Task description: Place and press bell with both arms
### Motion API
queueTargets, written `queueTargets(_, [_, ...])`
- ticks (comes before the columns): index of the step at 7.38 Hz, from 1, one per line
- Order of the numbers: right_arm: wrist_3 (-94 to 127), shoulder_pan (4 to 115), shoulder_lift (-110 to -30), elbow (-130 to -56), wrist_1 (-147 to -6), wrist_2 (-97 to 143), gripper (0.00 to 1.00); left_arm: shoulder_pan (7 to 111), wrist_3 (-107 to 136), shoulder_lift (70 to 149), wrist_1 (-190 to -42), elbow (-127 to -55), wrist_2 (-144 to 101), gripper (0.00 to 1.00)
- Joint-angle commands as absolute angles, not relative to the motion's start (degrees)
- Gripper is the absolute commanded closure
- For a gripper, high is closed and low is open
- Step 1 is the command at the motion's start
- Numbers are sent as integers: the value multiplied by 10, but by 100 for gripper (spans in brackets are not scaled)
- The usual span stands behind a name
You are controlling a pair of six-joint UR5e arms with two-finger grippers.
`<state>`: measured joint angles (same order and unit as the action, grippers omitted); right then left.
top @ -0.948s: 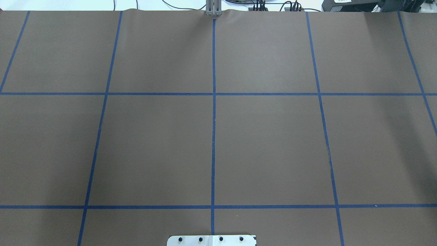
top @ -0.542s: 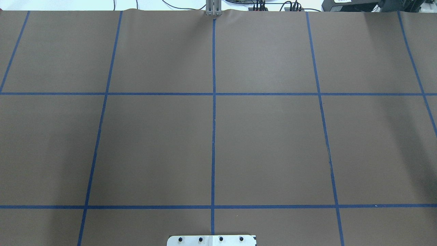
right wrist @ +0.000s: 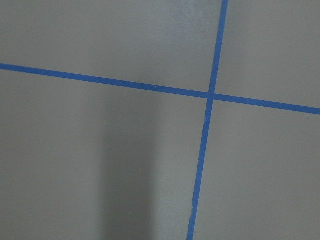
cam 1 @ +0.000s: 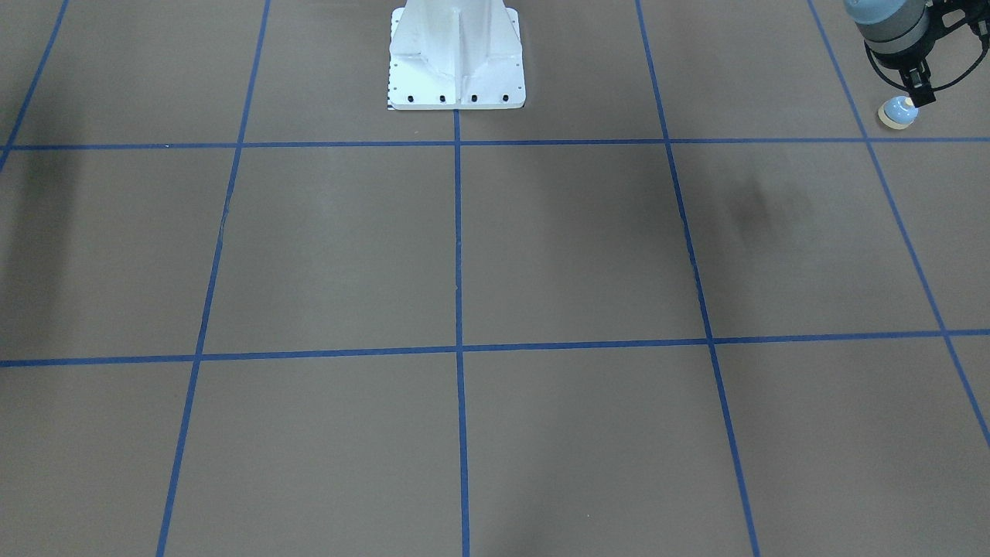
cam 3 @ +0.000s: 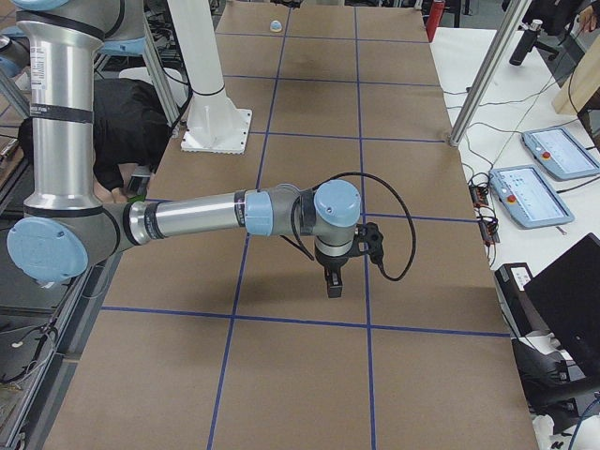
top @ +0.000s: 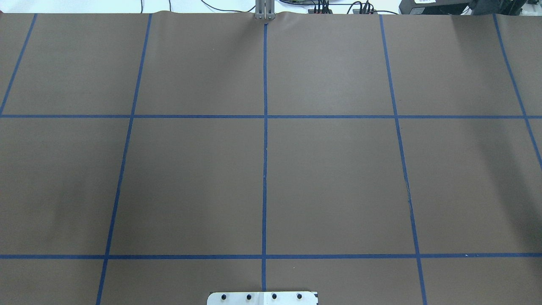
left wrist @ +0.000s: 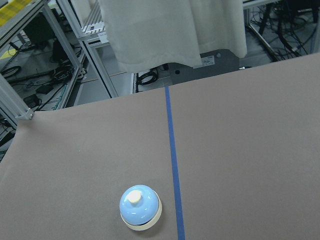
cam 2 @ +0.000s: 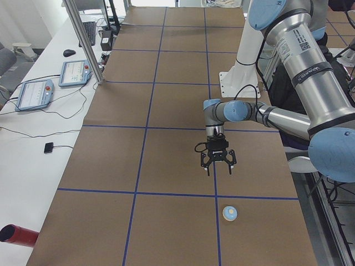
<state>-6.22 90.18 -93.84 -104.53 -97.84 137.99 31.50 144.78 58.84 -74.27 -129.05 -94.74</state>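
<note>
Overhead view is the same as in the earlier shots: just worktop (top: pixel 190 182), no arm or bell entering, so no visible progress. Judged: grasp not yet made. The bell (cam 2: pixel 230 213) sits upright toward the corner where the worktop's left end meets the robot-side edge, just beside a tape line (cam 2: pixel 218 244). Left pincer (cam 2: pixel 219 169) hangs at a slant, fingers spread, empty, near the bell but apart; left arm (cam 2: pixel 288 119) forearm roughly level. Right arm (cam 3: pixel 197 214) stretches out level, right pincer (cam 3: pixel 332 284) pointing down high over the worktop. Cannot tell if it is open or closed.
</note>
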Motion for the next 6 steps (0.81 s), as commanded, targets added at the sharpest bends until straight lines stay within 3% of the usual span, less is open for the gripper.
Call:
queueTargets(1, [-62,901,-935,-1045,-978,1391,0,287,1513,576,-801,-1231,-947,0])
queueTargets(6, [-59,896,-928,-1047,-977,1393,0,208,1633,577,-890,-1130,-948,0])
